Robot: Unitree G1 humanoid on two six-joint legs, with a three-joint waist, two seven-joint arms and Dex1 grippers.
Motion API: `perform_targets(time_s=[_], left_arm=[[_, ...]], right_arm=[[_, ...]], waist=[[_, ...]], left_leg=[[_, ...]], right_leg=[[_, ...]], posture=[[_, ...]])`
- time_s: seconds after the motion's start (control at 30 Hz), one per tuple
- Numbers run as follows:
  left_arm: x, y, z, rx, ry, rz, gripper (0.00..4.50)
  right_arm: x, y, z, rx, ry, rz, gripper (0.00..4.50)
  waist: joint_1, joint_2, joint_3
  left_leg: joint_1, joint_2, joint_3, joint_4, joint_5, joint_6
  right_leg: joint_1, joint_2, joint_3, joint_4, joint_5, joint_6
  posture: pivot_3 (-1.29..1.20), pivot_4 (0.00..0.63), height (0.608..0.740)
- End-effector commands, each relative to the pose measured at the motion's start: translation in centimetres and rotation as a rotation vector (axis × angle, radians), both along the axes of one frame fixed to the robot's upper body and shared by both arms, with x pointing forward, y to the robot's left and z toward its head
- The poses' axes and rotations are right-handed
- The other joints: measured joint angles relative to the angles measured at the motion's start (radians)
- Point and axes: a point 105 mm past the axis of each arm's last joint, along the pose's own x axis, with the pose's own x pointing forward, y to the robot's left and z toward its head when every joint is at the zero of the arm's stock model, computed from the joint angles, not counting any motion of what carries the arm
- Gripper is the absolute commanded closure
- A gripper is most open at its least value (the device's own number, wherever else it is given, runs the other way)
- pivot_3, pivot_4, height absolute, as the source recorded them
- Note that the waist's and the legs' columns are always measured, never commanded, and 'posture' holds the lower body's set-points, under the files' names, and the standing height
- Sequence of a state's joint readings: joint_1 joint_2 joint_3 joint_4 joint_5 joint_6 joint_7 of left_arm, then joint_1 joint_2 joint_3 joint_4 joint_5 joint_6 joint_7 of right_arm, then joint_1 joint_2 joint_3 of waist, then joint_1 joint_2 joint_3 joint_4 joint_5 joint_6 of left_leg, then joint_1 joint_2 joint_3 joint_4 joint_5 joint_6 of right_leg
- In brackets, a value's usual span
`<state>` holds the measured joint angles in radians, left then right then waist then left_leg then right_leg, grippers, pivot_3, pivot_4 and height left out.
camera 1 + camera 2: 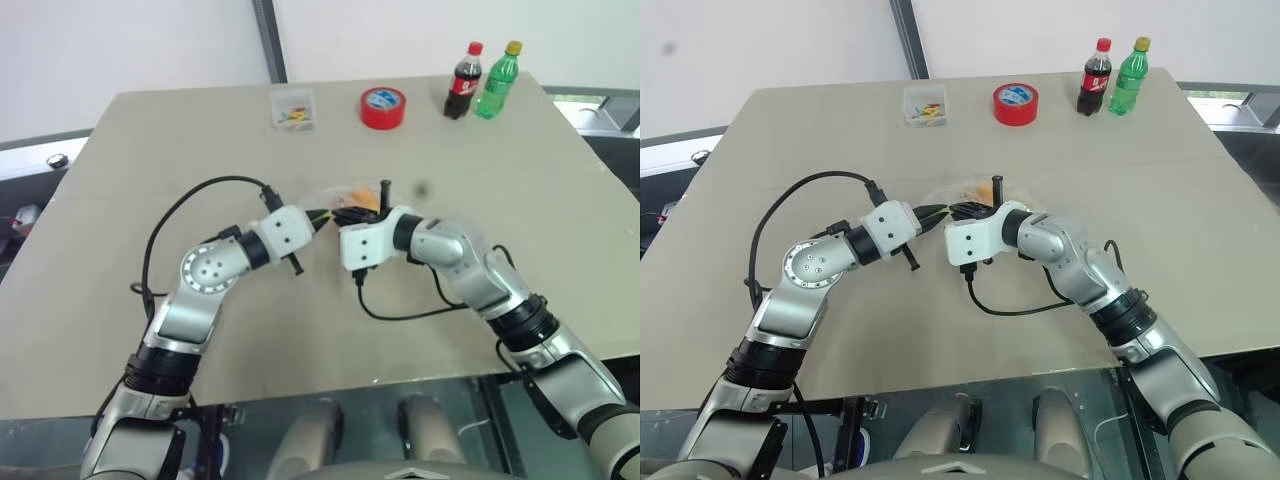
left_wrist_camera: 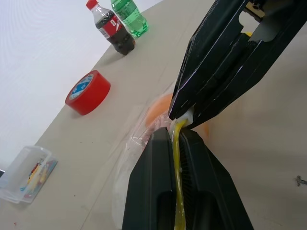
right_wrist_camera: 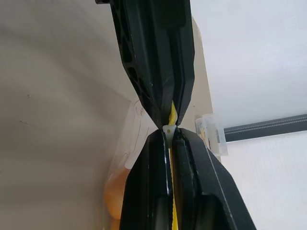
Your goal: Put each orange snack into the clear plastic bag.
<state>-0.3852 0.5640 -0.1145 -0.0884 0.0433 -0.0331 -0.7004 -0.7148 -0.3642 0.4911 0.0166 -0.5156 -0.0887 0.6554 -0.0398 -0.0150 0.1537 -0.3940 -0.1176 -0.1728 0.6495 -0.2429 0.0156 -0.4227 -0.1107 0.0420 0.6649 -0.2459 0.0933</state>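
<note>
Claws point(image 2: 175, 136) pinching bag point(image 2: 139, 143) seal.

Labels on the bottles and tape roll.

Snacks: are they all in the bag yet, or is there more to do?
Orange snack shows through the clear bag, so that looks done; I can't count both. Now the left gripper and right gripper both pinch the bag's yellow strip. Probably only sealing remains.
</note>
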Motion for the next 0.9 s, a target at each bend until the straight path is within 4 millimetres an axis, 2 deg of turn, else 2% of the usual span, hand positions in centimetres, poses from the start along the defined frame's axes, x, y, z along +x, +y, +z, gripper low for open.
perform_targets(time_s=[0.03,0.23,0.43,0.67,0.8,0.9], left_arm=[[-0.2,0.0,1.3,-0.024,-0.044,-0.008,4.5],[-0.3,0.9,1.4,-0.034,-0.045,0.007,4.5],[-0.7,1.8,2.4,-0.096,-0.068,0.002,4.5],[-0.6,3.0,2.2,-0.078,-0.064,0.028,4.5],[-0.3,3.3,2.2,-0.084,-0.058,0.043,4.5],[0.0,3.3,2.5,-0.091,-0.062,0.046,4.5]], right_arm=[[0.1,-0.3,2.1,0.067,-0.045,-0.011,4.46],[1.2,-2.8,1.5,0.079,-0.006,-0.118,4.46],[2.7,-7.3,0.9,0.065,0.018,-0.283,4.46],[3.5,-12.5,0.8,0.052,0.019,-0.458,4.46],[3.7,-14.3,1.2,0.046,-0.002,-0.516,4.46],[4.2,-14.8,2.1,0.065,-0.023,-0.534,4.46]], waist=[[0.0,0.0,0.0],[0.001,0.0,0.0],[0.003,0.0,0.0],[0.003,0.0,0.0],[0.003,0.0,0.0],[0.001,0.0,0.0]], left_leg=[[0.0,0.0,0.0,0.0,0.0,0.0],[0.0,0.0,0.0,0.0,0.0,0.0],[0.0,0.0,0.0,0.0,0.0,0.0],[0.0,0.0,0.0,-0.001,0.0,0.0],[0.0,0.0,0.001,-0.001,0.0,0.0],[0.0,0.0,0.001,-0.001,0.0,0.0]], right_leg=[[0.0,0.0,0.0,0.0,0.0,0.0],[0.0,0.0,0.0,0.0,0.0,0.0],[0.0,0.0,0.0,-0.001,0.0,0.0],[0.0,0.0,0.0,-0.001,0.0,0.0],[0.0,0.0,0.0,-0.001,0.0,0.0],[0.0,0.0,0.0,-0.001,0.0,0.0]], posture=[[0.0,0.15,0.74],[0.0,0.15,0.74],[0.0,0.15,0.74],[0.0,0.15,0.74],[0.0,0.15,0.74],[0.0,0.15,0.74]])
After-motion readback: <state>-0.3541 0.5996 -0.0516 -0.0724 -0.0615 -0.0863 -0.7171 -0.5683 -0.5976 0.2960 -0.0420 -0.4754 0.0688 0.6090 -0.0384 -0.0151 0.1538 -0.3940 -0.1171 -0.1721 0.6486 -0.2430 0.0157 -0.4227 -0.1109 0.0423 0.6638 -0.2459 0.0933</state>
